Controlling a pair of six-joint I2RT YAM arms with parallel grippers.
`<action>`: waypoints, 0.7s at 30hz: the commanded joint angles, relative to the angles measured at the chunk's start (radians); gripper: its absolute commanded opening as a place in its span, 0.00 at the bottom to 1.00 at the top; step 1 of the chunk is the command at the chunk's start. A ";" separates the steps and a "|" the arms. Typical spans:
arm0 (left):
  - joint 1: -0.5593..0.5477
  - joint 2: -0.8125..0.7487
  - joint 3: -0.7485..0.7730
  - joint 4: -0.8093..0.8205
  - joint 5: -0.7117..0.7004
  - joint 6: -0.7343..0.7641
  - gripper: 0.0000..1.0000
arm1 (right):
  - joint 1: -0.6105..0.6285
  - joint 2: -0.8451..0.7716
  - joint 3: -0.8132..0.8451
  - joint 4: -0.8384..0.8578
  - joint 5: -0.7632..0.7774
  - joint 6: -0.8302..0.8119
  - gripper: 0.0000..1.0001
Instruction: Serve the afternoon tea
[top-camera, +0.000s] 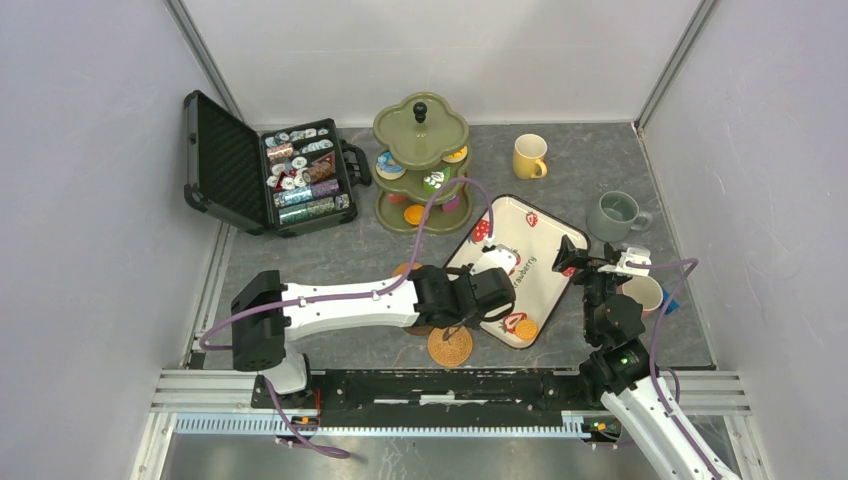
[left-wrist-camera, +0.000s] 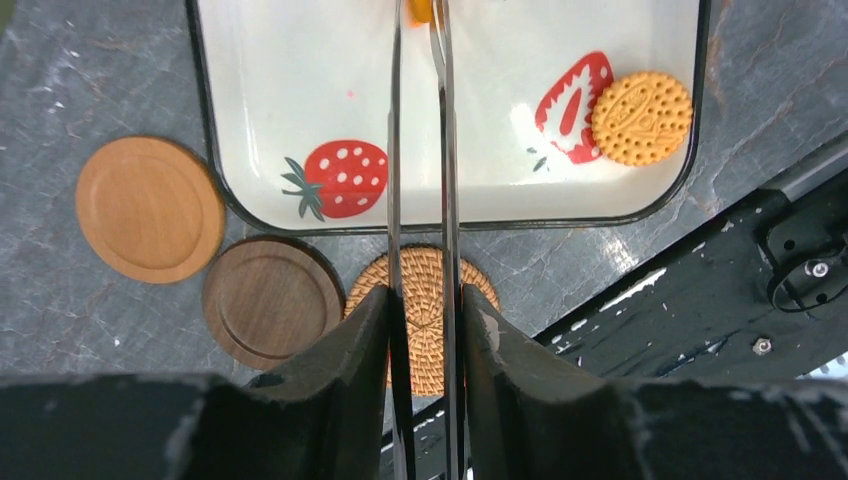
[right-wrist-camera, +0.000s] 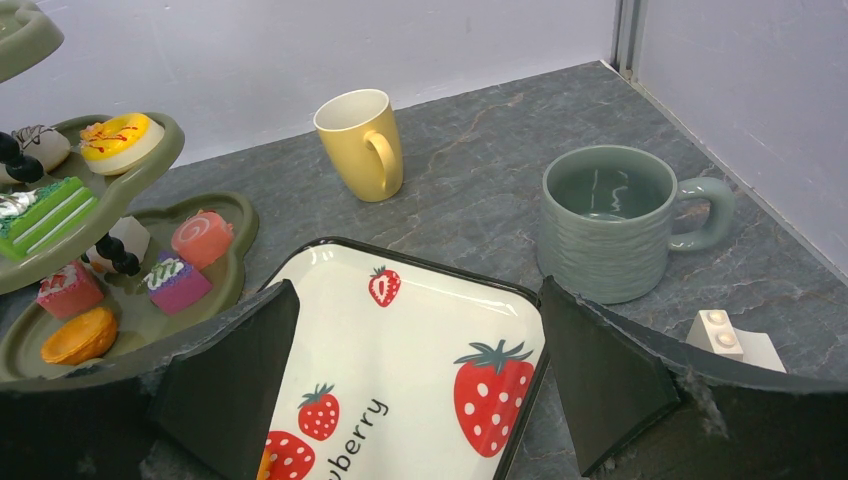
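My left gripper (left-wrist-camera: 425, 295) is shut on a pair of thin metal tongs (left-wrist-camera: 395, 150) that reach out over the strawberry tray (left-wrist-camera: 300, 80). A small orange piece (left-wrist-camera: 422, 8) shows at the tong tips. A round biscuit (left-wrist-camera: 641, 118) lies in the tray's corner. Three coasters sit by the tray's near edge: light wood (left-wrist-camera: 150, 208), dark wood (left-wrist-camera: 272, 300), woven (left-wrist-camera: 480, 285). My right gripper (right-wrist-camera: 417, 300) stands open above the tray's right side, holding nothing. The olive-green stand (top-camera: 421, 165) carries small cakes (right-wrist-camera: 115, 140). The yellow mug (right-wrist-camera: 362, 143) and grey-green mug (right-wrist-camera: 610, 220) stand behind the tray.
An open black case of poker chips (top-camera: 270, 175) sits at the back left. A pale mug (top-camera: 642, 293) is partly hidden behind the right arm. A small white block (right-wrist-camera: 735, 340) lies near the grey-green mug. Walls close in the table on three sides.
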 joint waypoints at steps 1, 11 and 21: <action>0.002 -0.070 0.069 0.011 -0.070 0.071 0.28 | 0.006 -0.005 0.007 0.023 0.003 0.006 0.98; 0.054 -0.082 0.087 0.019 0.004 0.062 0.33 | 0.006 -0.004 0.007 0.023 0.002 0.007 0.98; 0.096 -0.062 0.066 0.108 0.182 0.069 0.46 | 0.006 -0.006 0.007 0.022 0.003 0.007 0.98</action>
